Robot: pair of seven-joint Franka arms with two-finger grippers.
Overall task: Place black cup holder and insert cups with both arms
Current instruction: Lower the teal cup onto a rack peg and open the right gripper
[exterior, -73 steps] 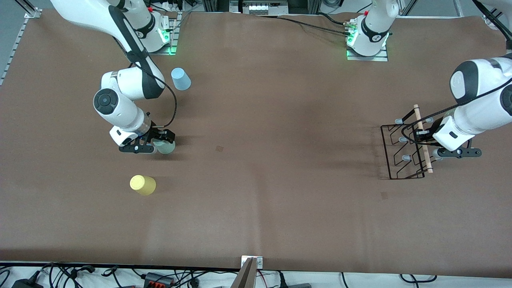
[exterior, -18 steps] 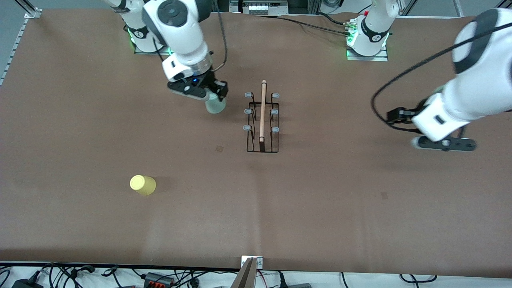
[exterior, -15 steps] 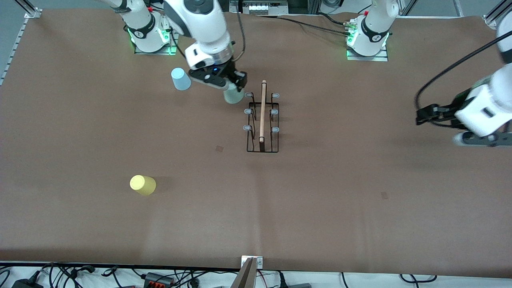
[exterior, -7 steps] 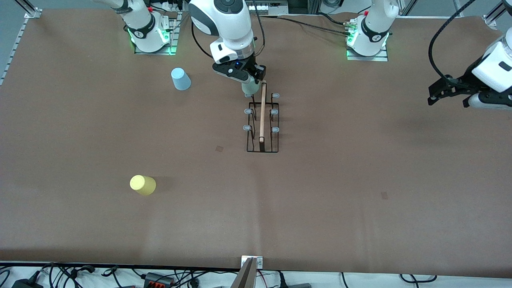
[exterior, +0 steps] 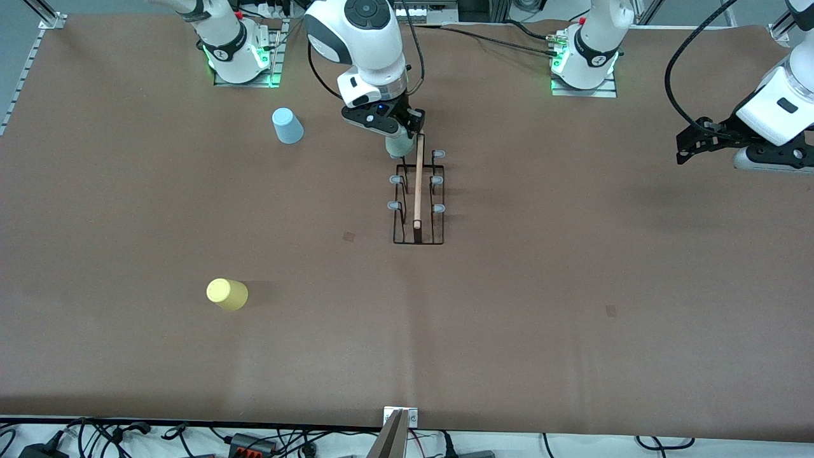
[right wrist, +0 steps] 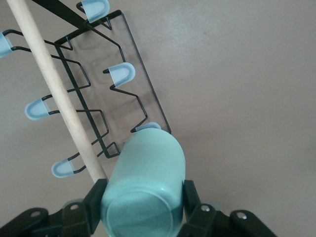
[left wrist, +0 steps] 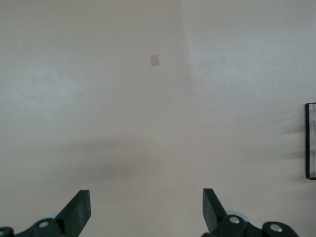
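Right claw (exterior: 395,130) has lowered, pinching green cup (right wrist: 143,190) onto rack (exterior: 418,210) peg (left claw (left wrist: 144,213) spread, waiting)

Right gripper (exterior: 399,130): over the rack's (exterior: 418,197) base-end pegs, fingers clamped on green cup (exterior: 399,146).
Left gripper (exterior: 704,141): fingers spread, empty, well apart from rack.

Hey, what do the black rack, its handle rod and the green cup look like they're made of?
The black cup holder looks like thin bent metal wire with a dark coating, its pegs capped in pale blue, perhaps rubber. The handle rod looks like bare light wood, matte and round. The pale green cup, held in the right gripper, looks like smooth plastic with a soft sheen.
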